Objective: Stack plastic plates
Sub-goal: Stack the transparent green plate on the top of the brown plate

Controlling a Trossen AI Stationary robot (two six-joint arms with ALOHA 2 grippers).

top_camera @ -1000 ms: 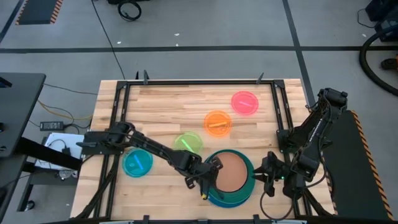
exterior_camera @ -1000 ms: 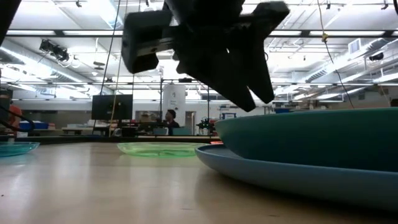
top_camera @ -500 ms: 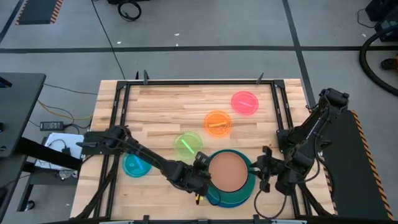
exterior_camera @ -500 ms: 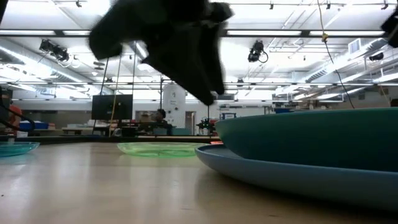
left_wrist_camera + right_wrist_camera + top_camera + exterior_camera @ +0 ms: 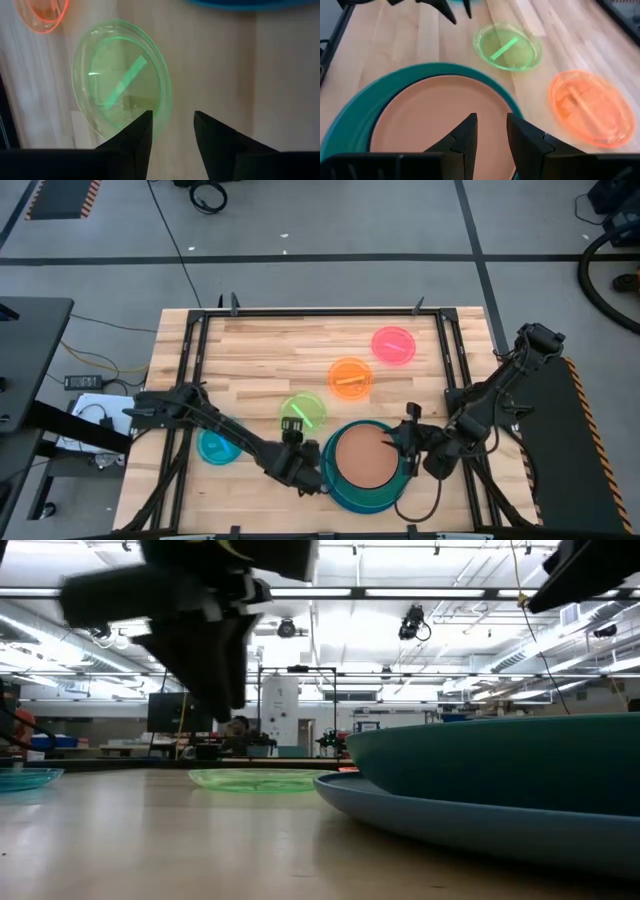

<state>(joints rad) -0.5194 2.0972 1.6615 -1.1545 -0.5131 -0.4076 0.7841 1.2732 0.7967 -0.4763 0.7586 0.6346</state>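
Here, left hand (image 5: 297,432) beside green plate (image 5: 303,411)

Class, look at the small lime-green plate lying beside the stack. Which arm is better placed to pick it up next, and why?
Left. The left tool sits right beside the lime-green plate, fingers open toward its rim. The right tool hangs over the stack's tan-brown plate, farther off.

Overhead and both wrist views share the lime-green plate (image 5: 302,412).
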